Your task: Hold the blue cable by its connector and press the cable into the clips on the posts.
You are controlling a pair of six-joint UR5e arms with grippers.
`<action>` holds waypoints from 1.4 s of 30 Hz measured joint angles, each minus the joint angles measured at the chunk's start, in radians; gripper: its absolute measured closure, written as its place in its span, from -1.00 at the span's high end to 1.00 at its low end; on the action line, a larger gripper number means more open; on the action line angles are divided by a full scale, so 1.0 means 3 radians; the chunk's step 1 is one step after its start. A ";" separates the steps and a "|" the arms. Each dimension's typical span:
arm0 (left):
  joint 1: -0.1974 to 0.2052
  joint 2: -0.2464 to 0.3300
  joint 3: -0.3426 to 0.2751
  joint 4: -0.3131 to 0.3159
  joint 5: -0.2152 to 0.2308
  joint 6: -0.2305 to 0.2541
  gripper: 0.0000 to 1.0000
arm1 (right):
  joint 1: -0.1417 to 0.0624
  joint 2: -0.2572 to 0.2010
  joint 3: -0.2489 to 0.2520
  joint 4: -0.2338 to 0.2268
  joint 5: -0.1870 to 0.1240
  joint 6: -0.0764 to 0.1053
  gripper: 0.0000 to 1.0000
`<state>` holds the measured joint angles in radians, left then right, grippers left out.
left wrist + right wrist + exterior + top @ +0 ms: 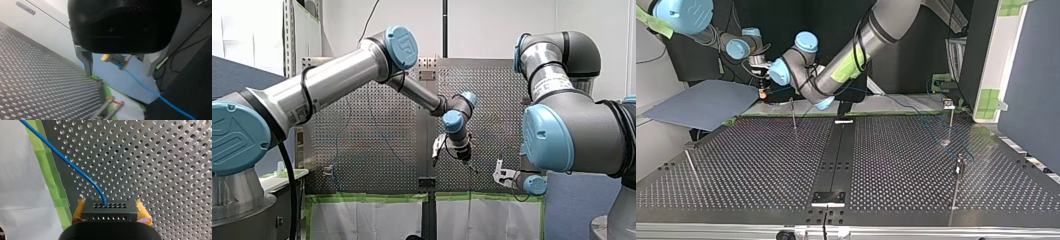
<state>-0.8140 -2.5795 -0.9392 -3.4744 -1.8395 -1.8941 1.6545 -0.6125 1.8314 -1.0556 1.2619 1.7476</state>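
Note:
The black connector [110,212] of the blue cable [65,160] sits between the yellow pads [78,211] of my right gripper [111,216], which is shut on it. From the connector the cable curves away over the perforated table [162,170]. In the left wrist view, the metal fingers [87,62] of my left gripper [118,74] stand open with nothing between them. Beyond them I see the held connector [115,59] and the cable [145,85] trailing off it. Thin posts [793,114] [951,122] [959,172] stand on the table. My right gripper [763,92] hangs at the table's far edge, left of the first post.
A grey-blue board [706,102] lies beyond the table at the top view's left. Green tape [53,187] lines the table's edge. A black rail [835,155] runs down the table's middle. A bare post [692,169] leans at the near left.

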 joint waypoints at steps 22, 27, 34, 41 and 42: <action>0.0058 -0.0402 0.0479 -0.0620 0.0075 -0.0413 1.00 | 0.0004 0.0000 -0.0022 0.0017 0.0008 0.0002 -1.00; 0.0045 -0.0539 0.0647 -0.0804 0.0060 -0.0428 1.00 | 0.0005 -0.0001 -0.0030 0.0024 0.0012 0.0000 -1.00; 0.0040 -0.0740 0.0810 -0.1014 0.0091 -0.0448 1.00 | 0.0005 -0.0002 -0.0036 0.0027 0.0012 0.0002 -1.00; 0.0051 -0.0799 0.0803 -0.1212 0.0135 -0.0406 1.00 | 0.0009 0.0000 -0.0037 0.0015 0.0006 0.0004 -1.00; 0.0053 -0.0800 0.0803 -0.1235 0.0143 -0.0403 1.00 | 0.0010 0.0000 -0.0037 0.0013 0.0005 0.0004 -1.00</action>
<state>-0.7982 -2.8194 -0.6983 -3.8448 -1.7967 -2.0150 1.6573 -0.6125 1.8202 -1.0516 1.2634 1.7488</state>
